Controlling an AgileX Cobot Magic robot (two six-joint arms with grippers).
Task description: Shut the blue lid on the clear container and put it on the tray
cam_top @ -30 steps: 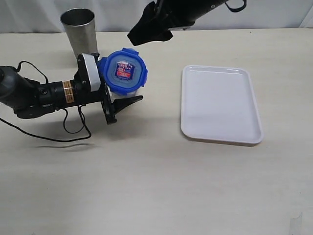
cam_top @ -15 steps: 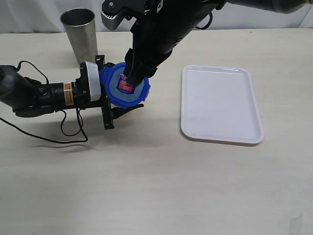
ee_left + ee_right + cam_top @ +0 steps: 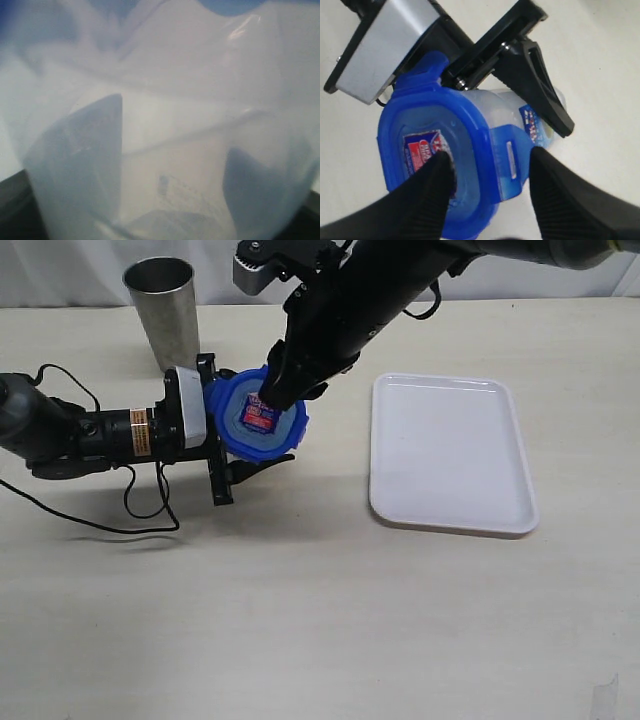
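Step (judged): pressing the lid home, container not yet moved to the tray
Blue lid (image 3: 262, 418): sits on top of the clear container, label face up; one flap lies down along the container wall in the right wrist view, and I cannot tell whether it is latched
Clear container (image 3: 522, 117): held up off the table (image 3: 400, 620), left of the tray and well apart from it; long axis roughly upright, exact lean not readable
Left gripper (image 3: 236, 426): clamped on the container body from the side, one finger on each flank, arm lying low along the table
Right gripper (image 3: 489, 170): directly above the lid, jaws apart and holding nothing; one finger rests on the lid top by the label, the other hangs outside the lowered flap, so the lid's edge lies between them
Key relation: the lid lies straight below the right gripper, so the press goes down along the container's long axis
Nearer arm: right for lid and tray; left already has the container
Tray (image 3: 450, 455): nothing on it
Metal cup (image 3: 160, 300): behind the left gripper, apart from the container
Count: lid 1, clear container 1, tray 1, metal cup 1, grippers 2
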